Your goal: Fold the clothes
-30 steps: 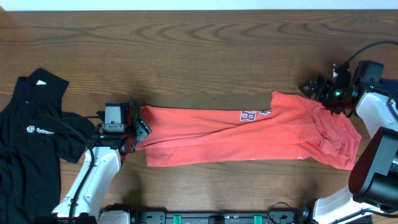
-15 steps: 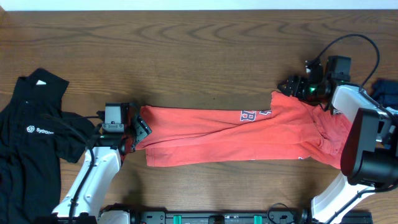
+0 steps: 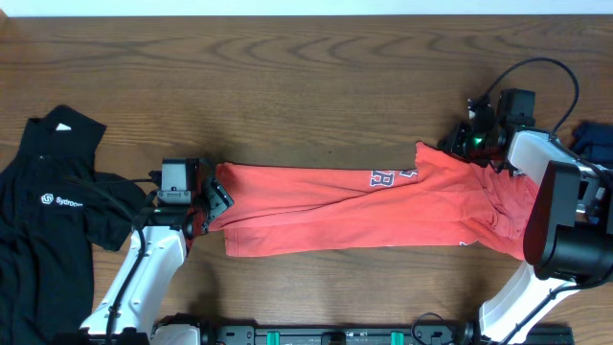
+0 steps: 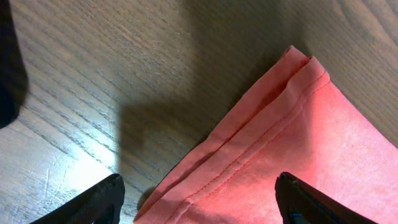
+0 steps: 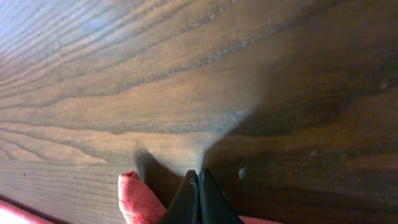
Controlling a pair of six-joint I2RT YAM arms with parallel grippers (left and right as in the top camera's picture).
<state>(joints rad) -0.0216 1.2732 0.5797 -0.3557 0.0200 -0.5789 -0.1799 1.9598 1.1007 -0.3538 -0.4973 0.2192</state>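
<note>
Lying flat, one red T-shirt, one black shirt

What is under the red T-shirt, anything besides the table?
Only the wooden table shows around the coral-red T-shirt. At its left end, stacked hem layers lie on bare wood. Whatever sits beneath the cloth is covered, and a fold hides part of the lettering.

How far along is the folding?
Done: red T-shirt folded lengthwise into a long strip. In hand: right gripper shut and empty at its upper edge, left gripper open, straddling the left hem corner. Left: fold the strip across, then the black shirt, lying unfolded at far left.
</note>
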